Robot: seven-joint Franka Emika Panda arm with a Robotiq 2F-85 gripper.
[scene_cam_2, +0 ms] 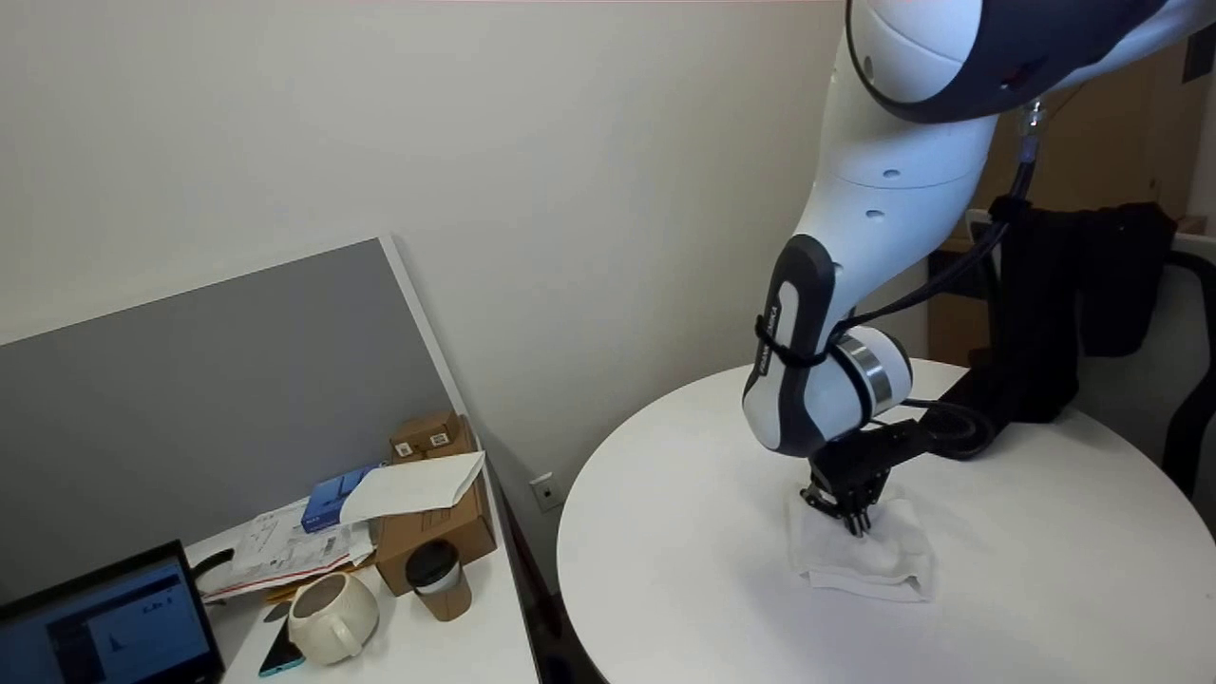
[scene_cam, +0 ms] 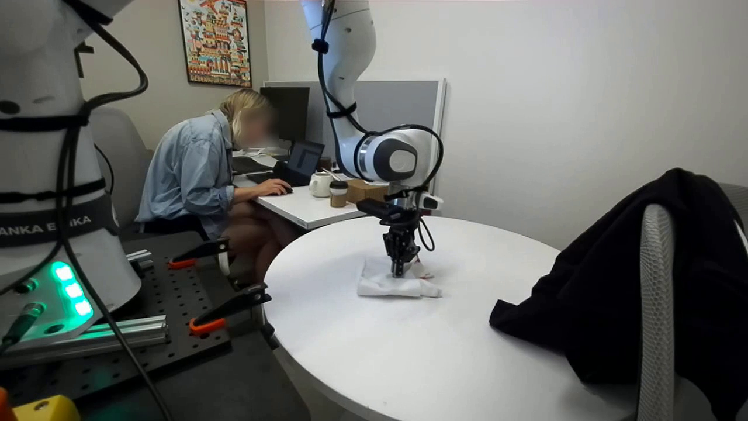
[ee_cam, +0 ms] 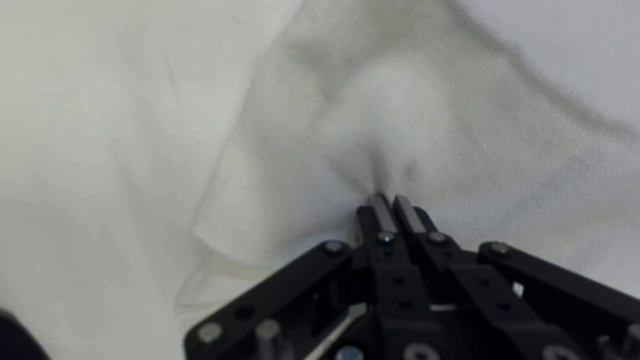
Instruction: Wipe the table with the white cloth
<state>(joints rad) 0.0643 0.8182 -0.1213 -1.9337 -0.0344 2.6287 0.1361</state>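
The white cloth [scene_cam: 383, 286] lies folded and slightly rumpled on the round white table [scene_cam: 467, 345]. It shows in both exterior views, with a folded edge along its near side [scene_cam_2: 864, 581]. My gripper [scene_cam: 398, 272] points down onto the middle of the cloth, and it also shows in an exterior view [scene_cam_2: 858, 524]. In the wrist view the cloth [ee_cam: 310, 165] fills most of the picture. The two fingertips of the gripper [ee_cam: 389, 198] are close together, with cloth creases running into them. The bit of cloth between the fingertips is mostly hidden.
A black garment [scene_cam: 689, 280] hangs over a chair and lies over the table's edge. A desk [scene_cam: 304, 215] adjoins the table, with a mug [scene_cam_2: 332, 617], a lidded cup [scene_cam_2: 439, 579] and boxes [scene_cam_2: 442, 532]. A person [scene_cam: 193, 169] sits at the desk.
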